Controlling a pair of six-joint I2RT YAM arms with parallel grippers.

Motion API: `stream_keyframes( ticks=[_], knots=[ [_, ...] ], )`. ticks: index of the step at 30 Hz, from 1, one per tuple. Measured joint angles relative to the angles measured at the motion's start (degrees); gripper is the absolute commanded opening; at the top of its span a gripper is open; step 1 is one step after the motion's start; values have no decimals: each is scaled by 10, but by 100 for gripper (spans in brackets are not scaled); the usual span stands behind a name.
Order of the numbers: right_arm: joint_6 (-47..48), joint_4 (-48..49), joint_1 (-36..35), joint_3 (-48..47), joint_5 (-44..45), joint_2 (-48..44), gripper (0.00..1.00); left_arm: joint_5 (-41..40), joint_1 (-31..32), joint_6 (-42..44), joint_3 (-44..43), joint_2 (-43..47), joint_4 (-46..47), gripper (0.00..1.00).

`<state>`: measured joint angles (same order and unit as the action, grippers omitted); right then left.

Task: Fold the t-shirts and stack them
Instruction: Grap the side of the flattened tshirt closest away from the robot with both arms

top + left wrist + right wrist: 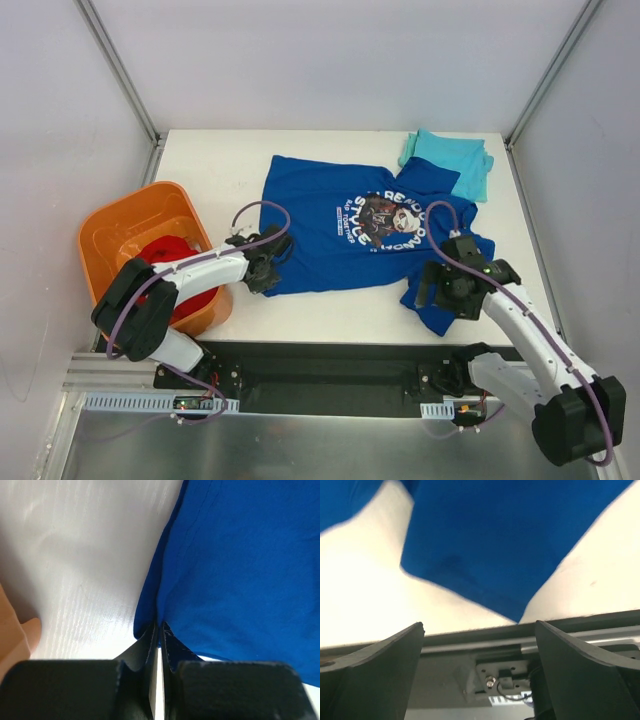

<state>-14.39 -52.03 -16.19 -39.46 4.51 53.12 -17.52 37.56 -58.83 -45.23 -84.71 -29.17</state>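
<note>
Pinching the blue shirt [320, 215] at its lower-left edge.
At far left the red shirt [165, 250] sits in the orange tub [108, 225]. The left hand [266, 270], fingers pressed together, grips the blue shirt's edge on the bench [210, 165]. The right hand [432, 292], fingers spread, hovers at its lower-right sleeve. The folded teal shirt [452, 158] lies upper right.

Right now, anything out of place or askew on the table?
The blue t-shirt lies skewed and rumpled, not square to the table. One sleeve reaches the table's near edge, under the open right tool. The left tool is shut on its near corner. The red t-shirt sits crumpled in the orange tub.
</note>
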Motion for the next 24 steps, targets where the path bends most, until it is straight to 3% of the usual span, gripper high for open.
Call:
stream_keyframes(
  ticks=[4,11,15,20,24],
  knots=[
    [-56,-8,-74,5,12,20,97,-11,0,9,1,31,0,0],
    [-155,-17,-40,66,43,21,99,-31,0,12,28,131,-1,0],
    [-170,-14,-1,87,42,3,79,-42,0,14,32,165,-2,0],
    [-169,11,4,94,18,9,70,-54,0,16,32,174,-3,0],
    [-166,38,-4,98,-5,43,72,-56,0,19,32,174,-3,0]
  ],
)
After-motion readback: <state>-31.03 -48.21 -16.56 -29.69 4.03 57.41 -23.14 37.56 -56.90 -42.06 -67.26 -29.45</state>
